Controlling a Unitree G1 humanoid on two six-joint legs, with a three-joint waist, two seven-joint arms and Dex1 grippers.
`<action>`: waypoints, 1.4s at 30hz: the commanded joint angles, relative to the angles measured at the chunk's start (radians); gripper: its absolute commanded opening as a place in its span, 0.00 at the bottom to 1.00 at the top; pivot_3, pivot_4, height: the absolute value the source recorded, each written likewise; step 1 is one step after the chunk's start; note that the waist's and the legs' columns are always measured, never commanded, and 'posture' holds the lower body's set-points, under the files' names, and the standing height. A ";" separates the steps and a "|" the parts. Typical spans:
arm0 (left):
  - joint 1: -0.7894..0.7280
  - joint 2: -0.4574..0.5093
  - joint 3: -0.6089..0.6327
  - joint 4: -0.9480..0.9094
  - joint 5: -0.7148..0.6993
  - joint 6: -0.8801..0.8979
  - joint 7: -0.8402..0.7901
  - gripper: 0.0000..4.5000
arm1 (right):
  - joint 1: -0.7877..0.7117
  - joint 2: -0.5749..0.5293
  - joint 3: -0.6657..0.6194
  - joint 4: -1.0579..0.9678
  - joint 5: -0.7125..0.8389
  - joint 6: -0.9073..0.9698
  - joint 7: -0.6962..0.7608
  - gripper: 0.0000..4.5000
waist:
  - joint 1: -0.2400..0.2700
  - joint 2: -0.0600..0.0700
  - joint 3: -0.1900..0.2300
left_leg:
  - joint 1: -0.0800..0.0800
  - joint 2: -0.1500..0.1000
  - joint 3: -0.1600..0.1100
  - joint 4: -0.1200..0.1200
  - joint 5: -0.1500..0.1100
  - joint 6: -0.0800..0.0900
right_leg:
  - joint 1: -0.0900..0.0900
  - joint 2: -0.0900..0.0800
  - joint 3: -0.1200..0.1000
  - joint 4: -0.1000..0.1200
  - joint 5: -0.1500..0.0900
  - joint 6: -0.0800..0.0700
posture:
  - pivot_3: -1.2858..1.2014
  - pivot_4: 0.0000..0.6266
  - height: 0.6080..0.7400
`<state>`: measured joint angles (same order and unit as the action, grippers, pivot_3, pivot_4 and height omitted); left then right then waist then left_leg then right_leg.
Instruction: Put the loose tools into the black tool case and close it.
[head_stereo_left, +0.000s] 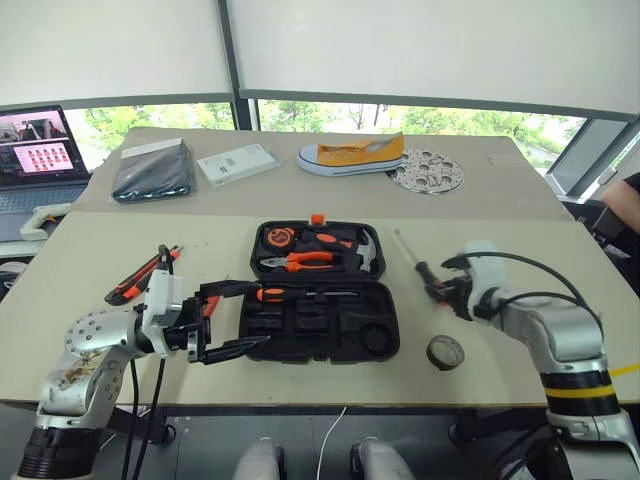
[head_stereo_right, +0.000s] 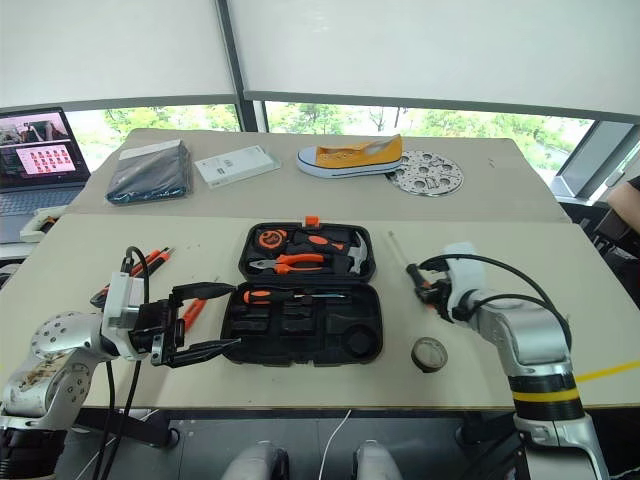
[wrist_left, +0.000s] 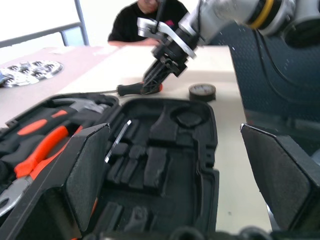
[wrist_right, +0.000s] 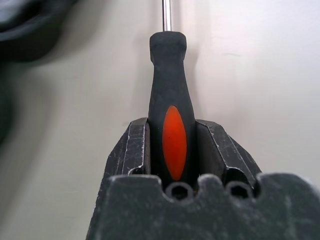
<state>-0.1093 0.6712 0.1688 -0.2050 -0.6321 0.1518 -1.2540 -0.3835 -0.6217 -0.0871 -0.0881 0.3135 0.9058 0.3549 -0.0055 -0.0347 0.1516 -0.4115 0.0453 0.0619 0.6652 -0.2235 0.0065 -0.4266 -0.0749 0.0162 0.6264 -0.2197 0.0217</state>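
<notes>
So the black tool case (head_stereo_left: 320, 290) sits lying open in the middle of the frame on the desk (head_stereo_left: 520, 220), with the lid half toward the top holding the pliers (head_stereo_left: 297, 262), hammer (head_stereo_left: 362, 250) and tape measure (head_stereo_left: 276, 238). One black-and-orange screwdriver (head_stereo_left: 300, 294) is already lying across the case near the hinge line.

The right gripper (wrist_right: 174, 145) is at the right of the frame, just off the case's right edge. In the right wrist view its fingers (wrist_right: 135, 150) are clamped against both sides of the handle of a second screwdriver (wrist_right: 170, 90), whose shaft points away toward the top of that picture. It looks like it's lying on the desk, though I can't tell if it's lifted at all. The small dark tape roll (head_stereo_left: 445, 352) lies on the desk just below that, lower right, apart from the case.

The left gripper (head_stereo_left: 225, 320) is lower left, pointing sideways toward the case's left edge with its fingers spread wide and nothing between them. The lower fingertip sits right at the case's front left corner; can't tell if it's actually touching.

The utility knife (head_stereo_left: 135, 280) lies on the desk at left, behind the left wrist, well clear of the case. There's something orange peeking out by the left gripper too, but it's too hidden to call.
</notes>
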 joint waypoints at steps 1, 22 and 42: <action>0.016 -0.007 0.048 -0.028 -0.021 0.002 0.049 1.00 | -0.035 -0.046 0.011 -0.014 -0.077 -0.293 0.080 0.22 | -0.007 0.000 0.000 | 0.000 0.000 0.000 0.000 0.000 0.000 | 0.000 0.000 0.000 0.000 0.000 0.000 | 0.52 0.24 1.00; 0.226 -0.008 0.143 0.066 0.061 -0.204 0.016 1.00 | -0.378 -0.044 0.563 0.091 -0.322 -0.467 0.783 0.22 | 0.004 -0.001 0.003 | 0.002 0.013 0.002 -0.003 -0.001 -0.002 | -0.006 0.013 0.001 0.003 0.001 -0.013 | 0.52 0.24 1.00; 0.219 -0.012 0.125 0.086 0.078 -0.224 0.012 1.00 | -0.424 -0.028 0.547 0.243 -0.423 -0.687 0.785 0.57 | -0.006 -0.001 0.003 | 0.004 0.015 0.004 -0.003 0.000 -0.003 | -0.006 0.015 0.001 0.004 0.000 -0.014 | 0.52 0.24 1.00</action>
<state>0.1151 0.6605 0.2885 -0.1029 -0.5513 -0.0481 -1.2445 -0.7778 -0.6401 0.4981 0.1509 -0.0990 0.2652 1.1491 -0.0116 -0.0353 0.1543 -0.4076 0.0606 0.0655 0.6626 -0.2238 0.0038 -0.4327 -0.0596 0.0171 0.6308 -0.2193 0.0081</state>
